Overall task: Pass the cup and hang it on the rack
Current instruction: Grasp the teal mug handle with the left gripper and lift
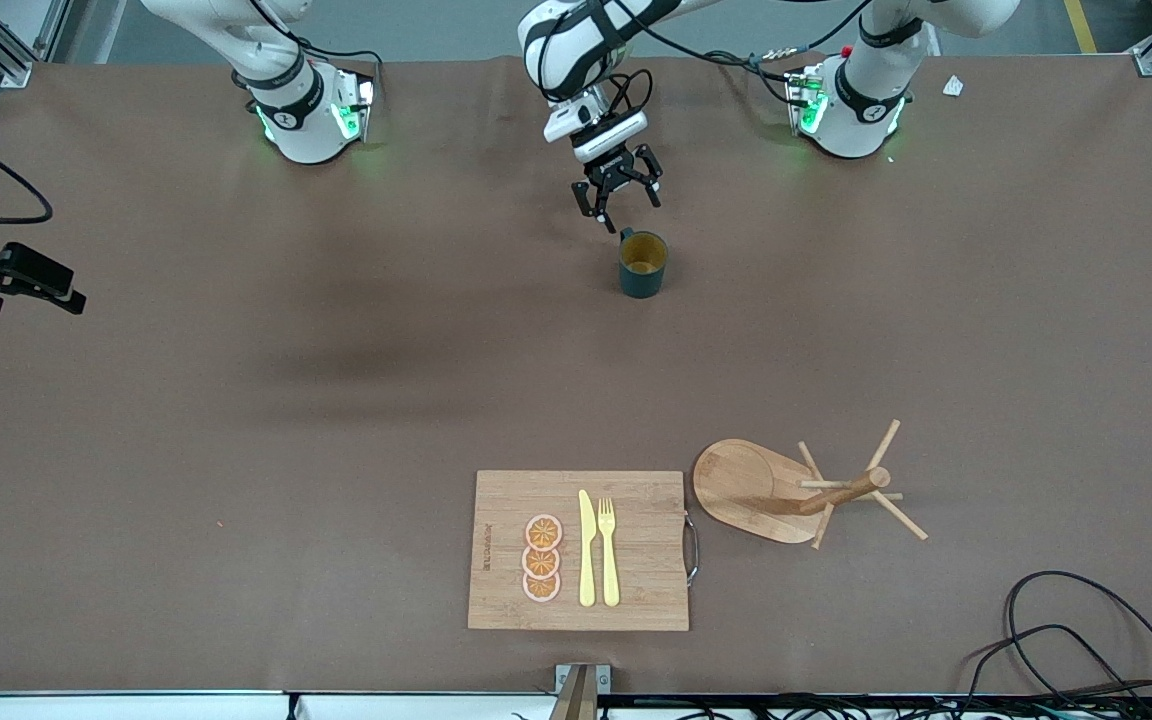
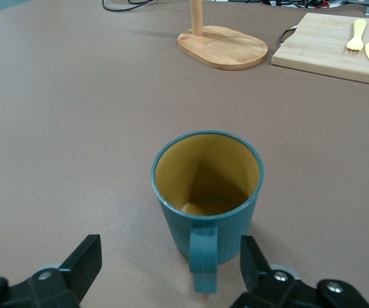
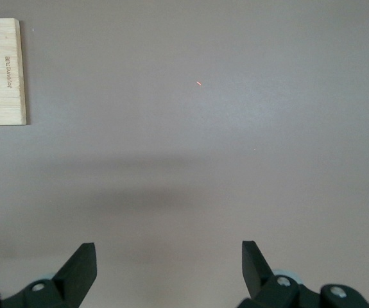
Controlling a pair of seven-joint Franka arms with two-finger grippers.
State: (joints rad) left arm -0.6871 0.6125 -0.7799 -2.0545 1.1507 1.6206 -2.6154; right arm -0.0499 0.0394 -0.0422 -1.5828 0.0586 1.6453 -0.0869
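Observation:
The cup (image 1: 643,265), dark teal with a mustard-yellow inside, stands upright on the brown table near the robots' bases. My left gripper (image 1: 628,211) is open at about rim height beside the cup. In the left wrist view the cup (image 2: 207,192) has its handle (image 2: 203,263) turned toward the left gripper (image 2: 169,256), between the spread fingers, which do not touch it. The rack (image 1: 841,490) stands upright, nearer to the front camera and toward the left arm's end; it also shows in the left wrist view (image 2: 223,46). My right gripper (image 1: 56,290) is open and empty over bare table at the right arm's end (image 3: 168,256).
A bamboo cutting board (image 1: 636,600) lies beside the rack near the table's front edge, with a yellow knife (image 1: 587,550), a yellow fork (image 1: 608,550) and three orange slices (image 1: 542,558) on it. Black cables (image 1: 1086,640) lie at the front corner at the left arm's end.

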